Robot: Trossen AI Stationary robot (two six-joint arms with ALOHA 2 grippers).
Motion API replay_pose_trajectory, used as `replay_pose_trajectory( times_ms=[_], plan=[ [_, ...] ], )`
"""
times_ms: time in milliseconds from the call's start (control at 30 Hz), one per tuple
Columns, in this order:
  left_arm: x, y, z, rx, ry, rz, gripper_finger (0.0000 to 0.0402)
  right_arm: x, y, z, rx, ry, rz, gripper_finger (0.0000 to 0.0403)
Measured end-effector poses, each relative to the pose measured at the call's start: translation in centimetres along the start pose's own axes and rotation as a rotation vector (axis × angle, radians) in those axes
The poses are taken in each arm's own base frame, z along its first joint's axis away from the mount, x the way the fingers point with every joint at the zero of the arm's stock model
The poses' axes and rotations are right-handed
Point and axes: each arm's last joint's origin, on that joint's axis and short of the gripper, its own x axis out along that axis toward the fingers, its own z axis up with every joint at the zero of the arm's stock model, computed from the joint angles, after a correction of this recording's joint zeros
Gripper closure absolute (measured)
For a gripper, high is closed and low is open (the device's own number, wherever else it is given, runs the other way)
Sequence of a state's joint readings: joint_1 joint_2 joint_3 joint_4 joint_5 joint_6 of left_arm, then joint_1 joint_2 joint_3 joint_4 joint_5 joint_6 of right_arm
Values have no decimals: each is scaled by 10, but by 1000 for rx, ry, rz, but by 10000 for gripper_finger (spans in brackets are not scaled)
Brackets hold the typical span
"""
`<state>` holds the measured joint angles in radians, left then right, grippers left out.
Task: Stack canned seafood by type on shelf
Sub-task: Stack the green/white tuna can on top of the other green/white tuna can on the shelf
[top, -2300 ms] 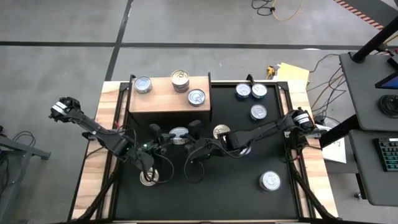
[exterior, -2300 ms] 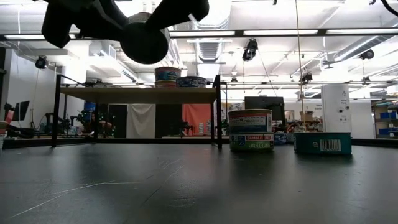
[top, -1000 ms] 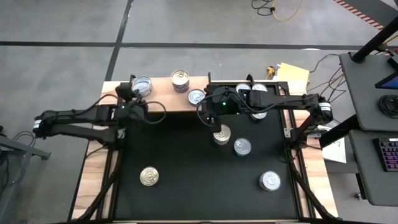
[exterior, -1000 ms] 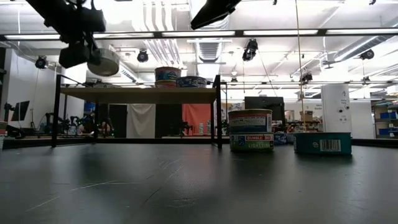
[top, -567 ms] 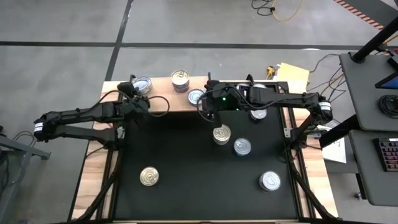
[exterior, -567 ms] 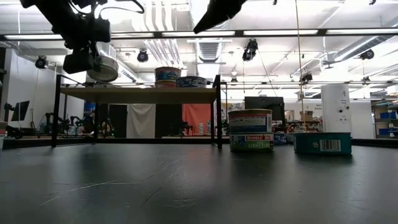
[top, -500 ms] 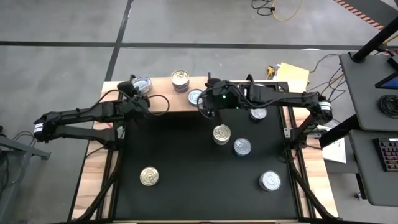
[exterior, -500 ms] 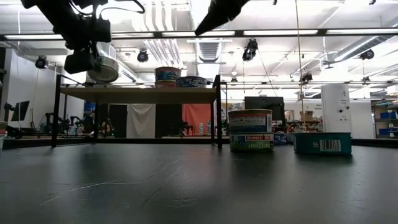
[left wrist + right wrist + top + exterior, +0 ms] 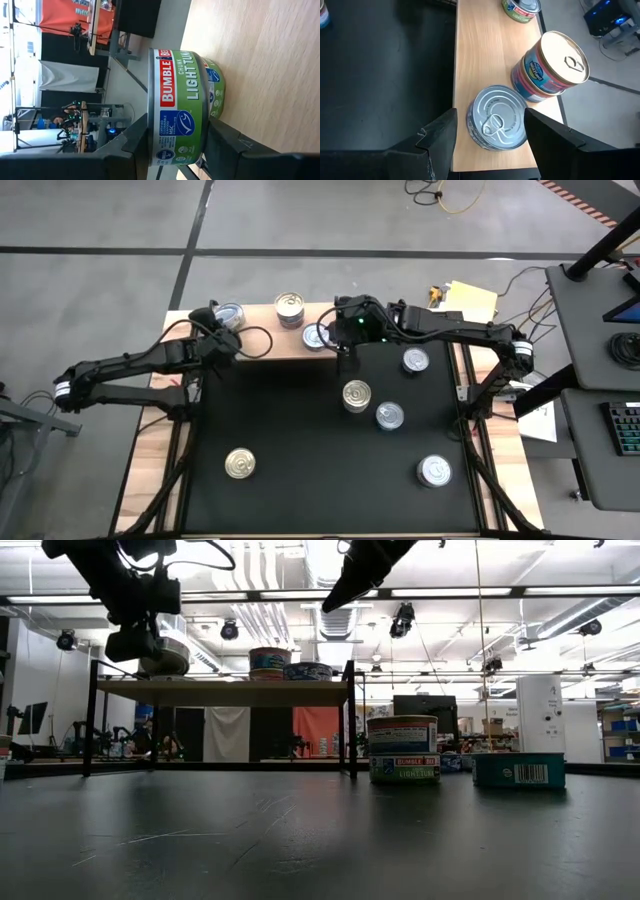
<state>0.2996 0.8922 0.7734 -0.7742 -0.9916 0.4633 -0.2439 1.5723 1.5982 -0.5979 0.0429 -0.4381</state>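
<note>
1. Risk, left side: the left gripper (image 9: 175,150) pinches a green-label tin (image 9: 182,107) over another green tin (image 9: 216,95) that sits on the shelf (image 9: 262,340). The low view shows it just above the shelf's left end. If the two aren't concentric at release, the top tin could slide off or tip, and that end is close to the shelf edge.
2. Risk, right side: the right gripper (image 9: 490,137) hangs over a silver-top tin (image 9: 496,117) at the shelf's right end, fingers either side. The tin sits near the front edge and just beside the gold-top stack (image 9: 552,67). A finger could clip that stack or nudge the tin off the shelf.
3. Both arms work the same shelf, but are well apart for now; an arm clash looks unlikely, imo.
4. Left gripper: closed partway, firm pinch on the tin's wall, w/ both fingers pressed to the label.
5. Right gripper: spread wider than the silver tin, holding nothing. Can't tell whether a finger touches the tin.
6. Where the rest is: five tins sit loose on the black surface (image 9: 300,470):
   - a gold-top tin stacked on another tin (image 9: 356,395) mid-surface
   - a silver tin (image 9: 390,416) just beside it
   - another gold one (image 9: 239,464) front left
   - one silver (image 9: 434,471) front right
7. One more silver tin (image 9: 415,361) sits right of the shelf. Sorting looks abt half done.
</note>
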Motion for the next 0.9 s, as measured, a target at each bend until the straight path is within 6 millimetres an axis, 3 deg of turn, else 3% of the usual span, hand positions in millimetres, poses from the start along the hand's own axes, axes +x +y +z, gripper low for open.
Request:
replay_pose_trajectory(
  times_ms=[900],
  plan=[
    [14, -9, 10, 43, 89, 72, 259, 0, 1, -2, -9, 22, 12, 188]
  ],
)
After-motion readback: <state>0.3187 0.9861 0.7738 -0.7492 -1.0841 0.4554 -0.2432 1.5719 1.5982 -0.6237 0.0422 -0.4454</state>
